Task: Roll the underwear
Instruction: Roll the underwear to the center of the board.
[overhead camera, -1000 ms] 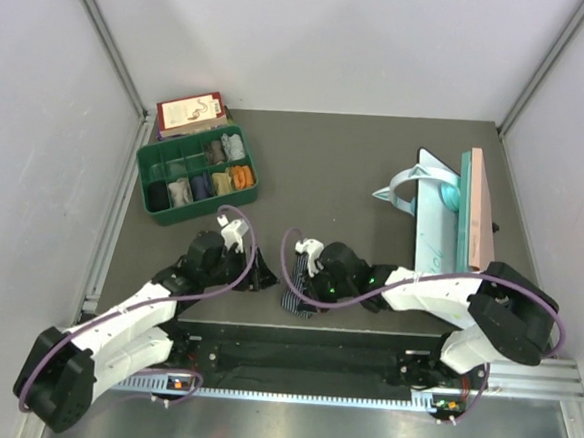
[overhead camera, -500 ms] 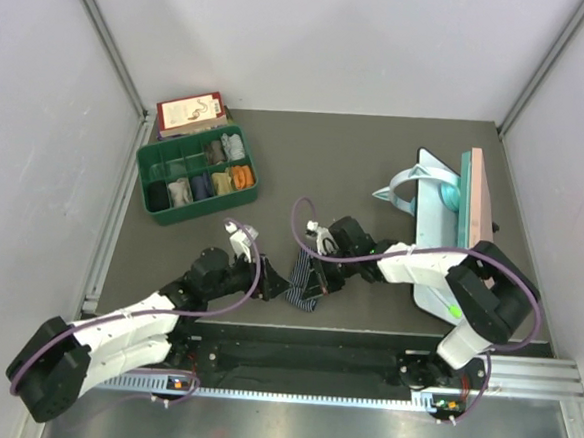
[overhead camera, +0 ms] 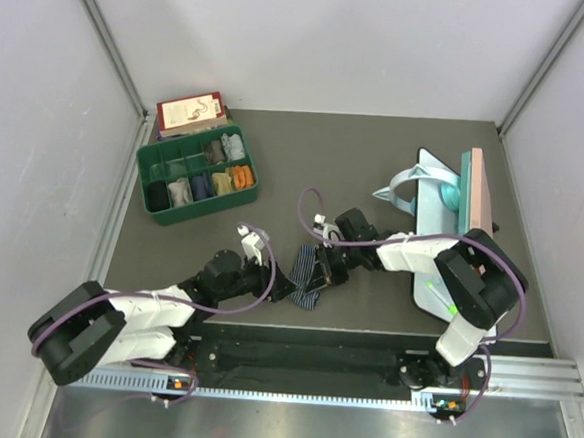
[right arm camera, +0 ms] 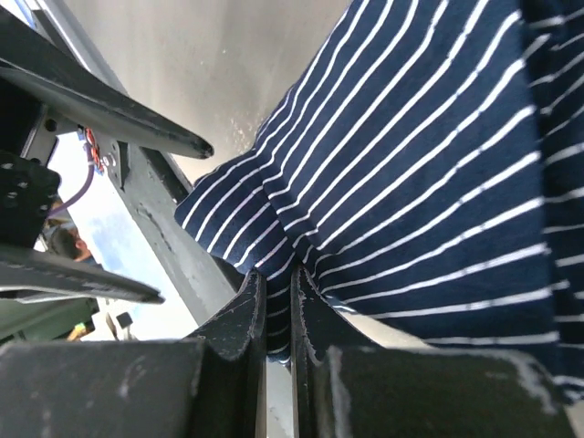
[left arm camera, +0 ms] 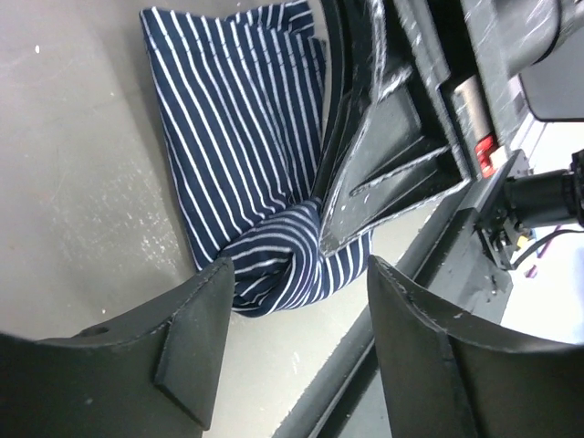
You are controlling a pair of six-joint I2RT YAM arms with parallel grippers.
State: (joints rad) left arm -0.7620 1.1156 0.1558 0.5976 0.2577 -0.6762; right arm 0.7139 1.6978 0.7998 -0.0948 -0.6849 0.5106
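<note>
The dark blue underwear with thin white stripes (overhead camera: 305,282) lies bunched near the table's front edge, between my two grippers. It fills the right wrist view (right arm camera: 429,155) and the top of the left wrist view (left arm camera: 237,155). My right gripper (overhead camera: 320,271) is shut on a fold of the striped underwear (right arm camera: 278,274). My left gripper (overhead camera: 275,283) is open and empty just left of the cloth (left arm camera: 297,278), its fingers (left arm camera: 196,328) near the bunched lower end. A black rolled cloth is in the green tray.
A green compartment tray (overhead camera: 152,159) with several small rolled cloths stands at the back left, a red box (overhead camera: 189,110) behind it. A light blue stand with a pink board (overhead camera: 453,210) sits at the right. The table's dark front rail (overhead camera: 314,331) runs just below the cloth.
The right gripper has moved a little away from the front edge toward the table's middle, while the striped underwear has stayed about where it was. The left gripper has moved slightly to the right.
</note>
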